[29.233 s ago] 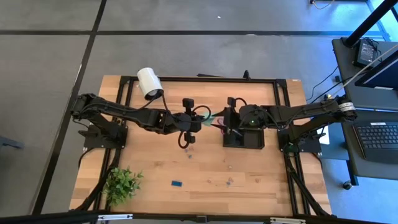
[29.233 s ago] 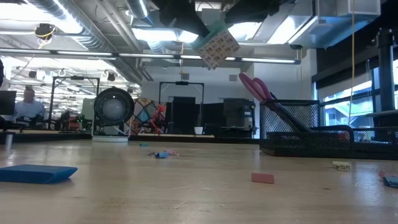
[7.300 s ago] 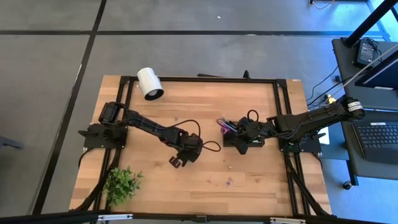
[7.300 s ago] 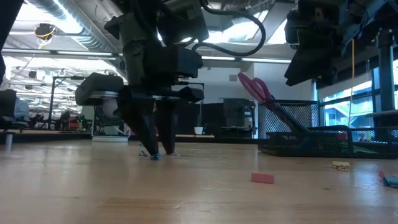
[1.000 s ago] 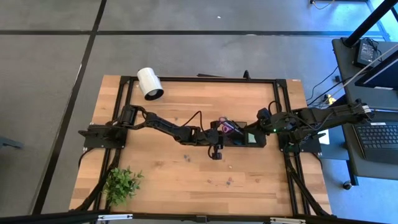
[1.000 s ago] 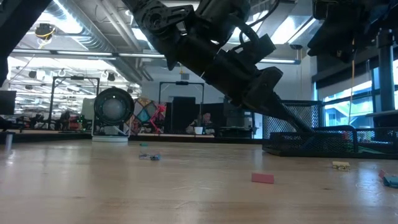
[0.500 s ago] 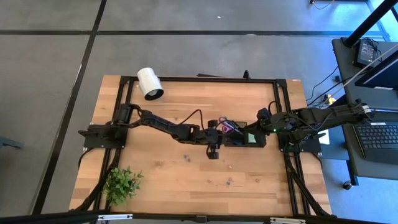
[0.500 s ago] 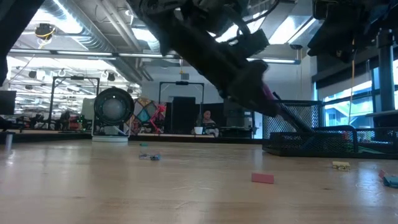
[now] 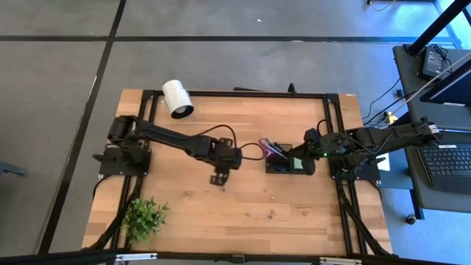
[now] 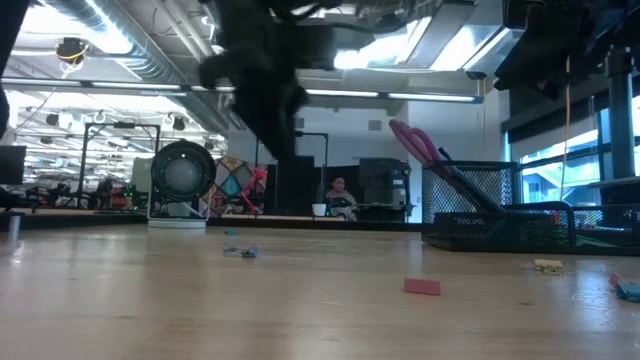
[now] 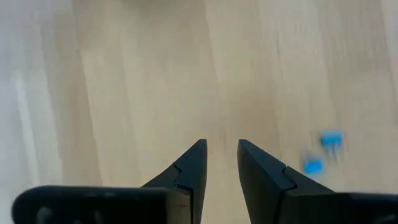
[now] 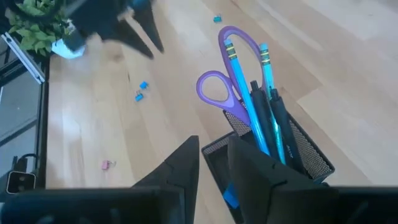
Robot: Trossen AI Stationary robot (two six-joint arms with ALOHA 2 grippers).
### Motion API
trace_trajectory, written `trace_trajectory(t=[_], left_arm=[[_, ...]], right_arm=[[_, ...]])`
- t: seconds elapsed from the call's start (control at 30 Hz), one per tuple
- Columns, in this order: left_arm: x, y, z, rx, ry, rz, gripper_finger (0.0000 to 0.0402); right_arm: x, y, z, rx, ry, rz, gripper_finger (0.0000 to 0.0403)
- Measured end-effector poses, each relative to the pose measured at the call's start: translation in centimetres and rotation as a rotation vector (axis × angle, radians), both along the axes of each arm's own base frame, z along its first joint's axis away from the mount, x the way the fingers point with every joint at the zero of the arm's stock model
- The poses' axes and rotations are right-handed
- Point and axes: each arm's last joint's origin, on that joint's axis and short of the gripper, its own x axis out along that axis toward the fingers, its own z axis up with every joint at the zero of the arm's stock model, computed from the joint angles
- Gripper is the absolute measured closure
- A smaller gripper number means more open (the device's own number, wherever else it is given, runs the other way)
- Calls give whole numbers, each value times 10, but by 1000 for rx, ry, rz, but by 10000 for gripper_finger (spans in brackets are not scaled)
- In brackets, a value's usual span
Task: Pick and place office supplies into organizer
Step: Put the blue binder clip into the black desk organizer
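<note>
No text, label, brand, number or sign can be read in any of these views.
</note>
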Motion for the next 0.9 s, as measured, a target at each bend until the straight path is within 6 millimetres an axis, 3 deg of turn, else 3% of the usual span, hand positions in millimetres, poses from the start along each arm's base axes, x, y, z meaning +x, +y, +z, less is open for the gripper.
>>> trace_trajectory(t=[0.23, 0.53, 0.63, 0.9], left_arm=[[-24, 4, 15, 35, 136, -80, 311], [-35, 23, 5, 85, 304, -127, 235], [-38, 37, 3, 196, 350, -179, 222], [-41, 86, 2, 66, 351, -320, 232]], right_arm=[[0, 0, 0, -42, 2, 31, 313], [0, -3, 0, -66, -2, -16, 313], [1, -6, 1, -83, -11, -59, 313], [1, -14, 1, -59, -13, -130, 313]])
